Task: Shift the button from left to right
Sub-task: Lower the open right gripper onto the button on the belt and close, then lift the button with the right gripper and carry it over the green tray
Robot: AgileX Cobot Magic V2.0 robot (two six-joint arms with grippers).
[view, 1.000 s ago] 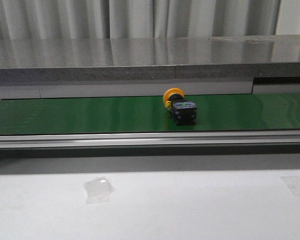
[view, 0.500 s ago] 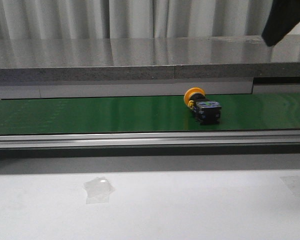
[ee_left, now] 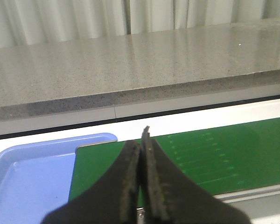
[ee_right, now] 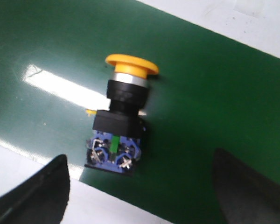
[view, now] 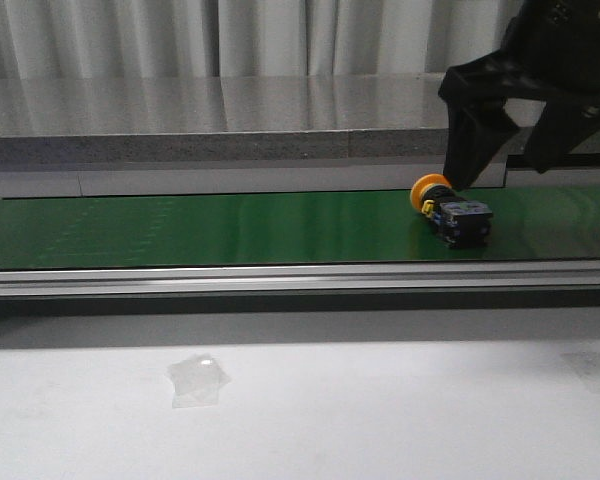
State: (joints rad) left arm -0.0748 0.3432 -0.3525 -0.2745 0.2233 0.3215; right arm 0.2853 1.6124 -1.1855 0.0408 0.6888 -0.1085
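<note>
here the long green conveyor belt (view: 230, 228) carries the small push-button with round orange-yellow cap and black blocky body (view: 454, 215) lying on its side toward the right end, the black right gripper (ee_right: 140, 186) hovering over it with fingers spread wide, nothing held. left gripper (ee_left: 141, 182) is pressed together, empty, near the blue plastic tray (ee_left: 23, 172). button looks light, rigid, hard plastic, cap rounded and likely slippery, so probably best pinched across the flat sides of the black body.

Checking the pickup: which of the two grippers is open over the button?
The right gripper: its fingers stand wide apart on either side of the button lying on the green belt. The left gripper is shut, with no button in its view.
</note>
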